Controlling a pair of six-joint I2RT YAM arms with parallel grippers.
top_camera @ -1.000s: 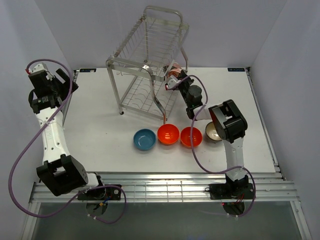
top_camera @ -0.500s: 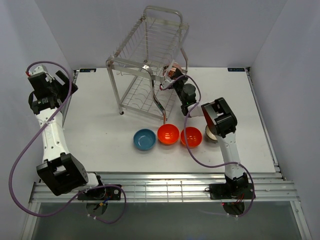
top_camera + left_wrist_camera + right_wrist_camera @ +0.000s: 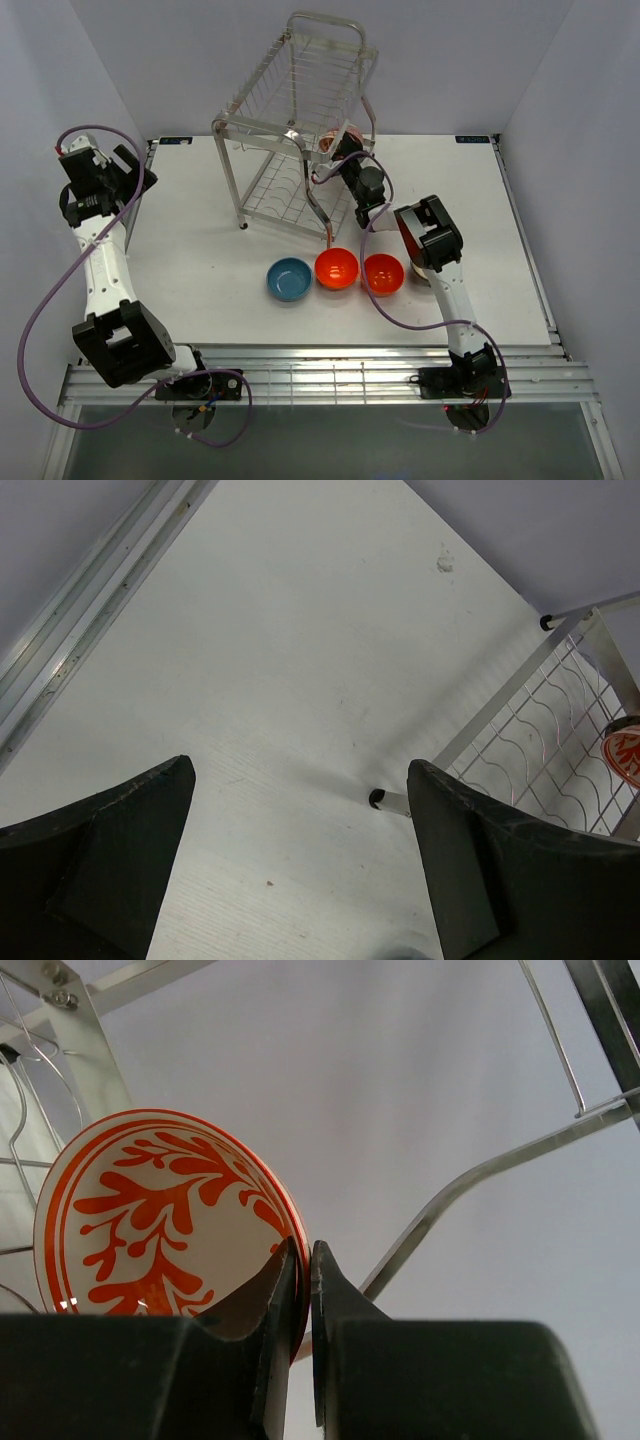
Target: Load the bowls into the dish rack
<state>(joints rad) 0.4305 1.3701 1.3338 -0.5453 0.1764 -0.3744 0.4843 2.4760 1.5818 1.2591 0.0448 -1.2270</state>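
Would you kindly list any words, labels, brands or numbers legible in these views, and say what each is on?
No text can be read in any view.
Two dark strips on the far edge of the table: possibly labels, too small to read.
The red-and-white bowl: leaf pattern only, no lettering.

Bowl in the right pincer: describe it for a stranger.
Find the tall wire rack at the back. At its right end, the right pincer grips a bowl by the rim. Only this one is white with red leaves; the blue bowl and orange bowls in front are plain.
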